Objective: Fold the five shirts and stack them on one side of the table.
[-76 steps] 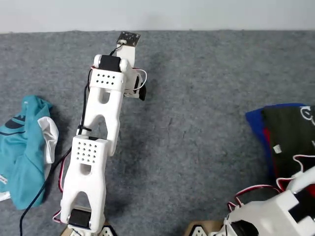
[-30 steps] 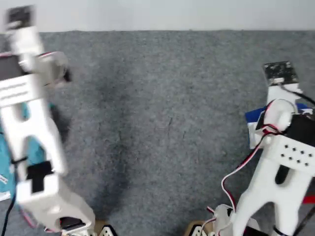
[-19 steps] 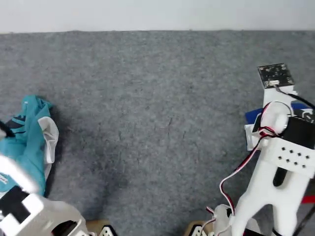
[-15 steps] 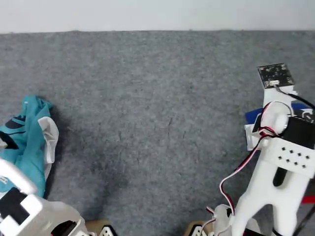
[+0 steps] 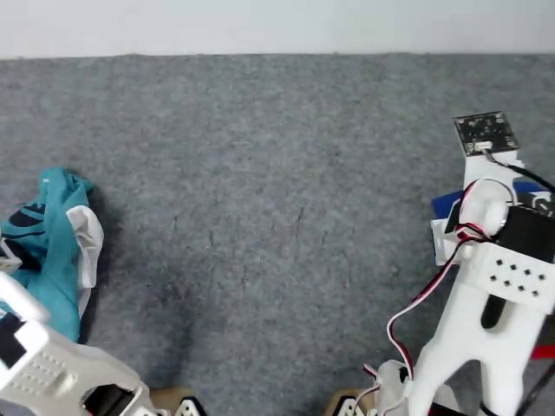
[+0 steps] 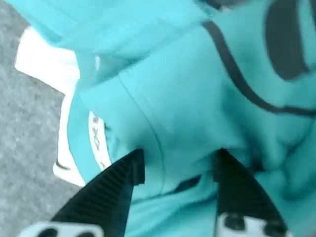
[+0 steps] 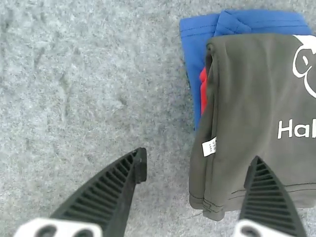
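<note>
A crumpled teal shirt (image 5: 43, 243) with a white lining lies at the table's left edge. My left arm (image 5: 43, 368) sits at the lower left corner, and its gripper (image 6: 175, 163) hangs open just above the teal shirt (image 6: 197, 94). At the right edge lies a stack of folded shirts (image 7: 252, 113), dark grey on top with red and blue beneath. My right arm (image 5: 486, 286) stands over that stack, covering most of it. Its gripper (image 7: 195, 175) is open above the stack's left edge and the carpet.
A grey carpet-like mat (image 5: 277, 217) covers the table, with wide free room between the teal shirt and the stack. A pale wall (image 5: 277, 26) runs along the far edge.
My left arm swung from the table's middle to the far left and drew back over the teal shirt. My right arm came up from the lower right and now stands over the stack.
</note>
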`<state>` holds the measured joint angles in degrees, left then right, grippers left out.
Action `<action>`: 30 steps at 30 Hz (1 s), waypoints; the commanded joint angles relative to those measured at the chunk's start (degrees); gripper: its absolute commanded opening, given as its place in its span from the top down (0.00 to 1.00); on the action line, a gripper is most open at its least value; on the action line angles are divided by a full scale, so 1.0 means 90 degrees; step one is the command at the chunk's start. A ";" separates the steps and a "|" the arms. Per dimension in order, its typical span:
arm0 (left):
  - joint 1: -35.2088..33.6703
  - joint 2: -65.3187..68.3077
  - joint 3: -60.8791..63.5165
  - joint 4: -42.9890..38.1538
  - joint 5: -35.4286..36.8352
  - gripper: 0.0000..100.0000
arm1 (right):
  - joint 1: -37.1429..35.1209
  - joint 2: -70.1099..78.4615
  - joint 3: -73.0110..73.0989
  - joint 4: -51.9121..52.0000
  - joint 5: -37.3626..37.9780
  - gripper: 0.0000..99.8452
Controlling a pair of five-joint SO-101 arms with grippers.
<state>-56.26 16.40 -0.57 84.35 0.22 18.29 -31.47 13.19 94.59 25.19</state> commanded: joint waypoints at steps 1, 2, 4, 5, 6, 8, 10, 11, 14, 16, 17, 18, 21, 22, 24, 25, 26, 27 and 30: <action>-0.0156 0.0166 -0.0015 -0.0537 0.0059 0.83 | -0.0063 -0.0171 -0.0020 -0.0024 0.0049 0.69; -0.0166 0.0225 -0.0015 -0.0703 0.0039 0.86 | -0.0063 -0.0171 -0.0020 -0.0024 0.0049 0.69; -0.0147 0.0313 -0.0024 -0.0908 0.0000 0.97 | -0.0063 -0.0171 -0.0020 -0.0024 0.0049 0.69; -0.0117 0.0313 -0.0024 -0.0918 0.0000 0.99 | -0.0063 -0.0171 -0.0020 -0.0024 0.0049 0.69; -0.0068 0.0313 -0.0024 -0.0850 0.0000 0.98 | -0.0063 -0.0171 -0.0020 -0.0024 0.0049 0.69; 0.0059 0.0244 -0.0161 -0.0537 0.0000 0.99 | -0.0063 -0.0171 -0.0020 -0.0024 0.0049 0.69; 0.0264 0.0059 -0.0484 0.0068 0.0000 0.99 | -0.0063 -0.0171 -0.0020 -0.0024 0.0049 0.69; 0.0400 -0.0088 -0.0718 0.0479 0.0000 0.99 | -0.0063 -0.0171 -0.0020 -0.0024 0.0049 0.69; 0.1026 -0.0694 -0.1646 0.1602 -0.0059 0.99 | -0.0063 -0.0171 -0.0020 -0.0024 0.0039 0.69; 0.1631 -0.1260 -0.2203 0.1817 -0.0156 0.99 | -0.0063 -0.0171 -0.0020 -0.0024 0.0039 0.69; 0.1963 -0.1641 -0.2369 0.1807 -0.0186 0.99 | -0.0063 -0.0171 -0.0020 -0.0024 0.0039 0.69; 0.2344 -0.2022 -0.2525 0.1797 -0.0234 0.99 | -0.0063 -0.0171 -0.0020 -0.0024 0.0039 0.69; 0.3956 -0.3067 -0.2926 0.1778 -0.0498 0.99 | -0.0054 -0.0171 -0.0020 -0.0015 0.0029 0.69; 0.4571 -0.3350 -0.3013 0.1778 -0.0654 0.99 | -0.0054 -0.0171 -0.0020 -0.0015 0.0020 0.69; 0.5822 -0.3829 -0.3072 0.1778 -0.1055 0.99 | -0.0044 -0.0171 -0.0020 -0.0015 0.0020 0.69; 0.6379 -0.4015 -0.3062 0.1778 -0.1289 0.99 | -0.0034 -0.0171 -0.0020 -0.0015 0.0020 0.69; 0.6847 -0.4171 -0.3062 0.1778 -0.1534 0.99 | -0.0034 -0.0171 -0.0020 -0.0015 0.0020 0.69; 0.7228 -0.4269 -0.3062 0.1778 -0.1739 0.99 | -0.0034 -0.0171 -0.0020 0.0015 0.0020 0.69; 0.7726 -0.4435 -0.3062 0.1788 -0.2129 0.99 | -0.0034 -0.0171 -0.0020 0.0132 0.0039 0.69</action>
<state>7.74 -20.44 -26.07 99.47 -15.60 18.29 -31.47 13.27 95.12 25.19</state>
